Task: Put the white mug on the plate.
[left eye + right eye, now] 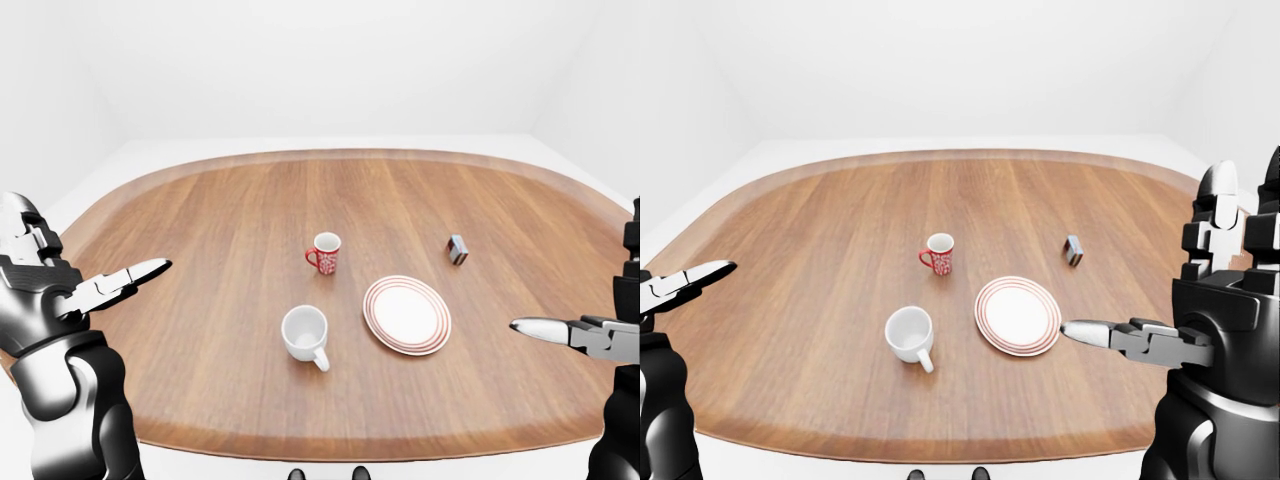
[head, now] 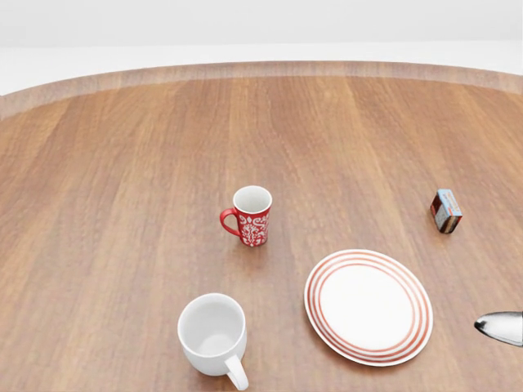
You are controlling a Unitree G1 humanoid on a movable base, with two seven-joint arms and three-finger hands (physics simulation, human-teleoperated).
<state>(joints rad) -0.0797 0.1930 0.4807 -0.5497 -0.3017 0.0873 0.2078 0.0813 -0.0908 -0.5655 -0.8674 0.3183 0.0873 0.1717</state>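
The white mug [image 2: 212, 334] is seen upright on the desk [image 1: 200, 260], near the bottom of the head view, where its handle almost reaches the picture's lower edge. It is glazed, rounded and plain, with the handle turned toward the bottom right. The plate [image 2: 368, 305] lies just to its right, apart from it: one round, flat, white disc ringed with thin red bands. Two mugs are counted in all; the second, a red patterned mug [image 2: 250, 216], stands above the white one. One small box [image 2: 445, 211] rests further right, its printing too small to be read. The desk is a large oval of brown wood grain with a paler rim.

The left hand [image 1: 105, 288] is held over the desk's left edge, the right hand [image 1: 1140, 338] just right of the plate; both are of glossy dark and silver metal, with fingers spread wide and nothing held.
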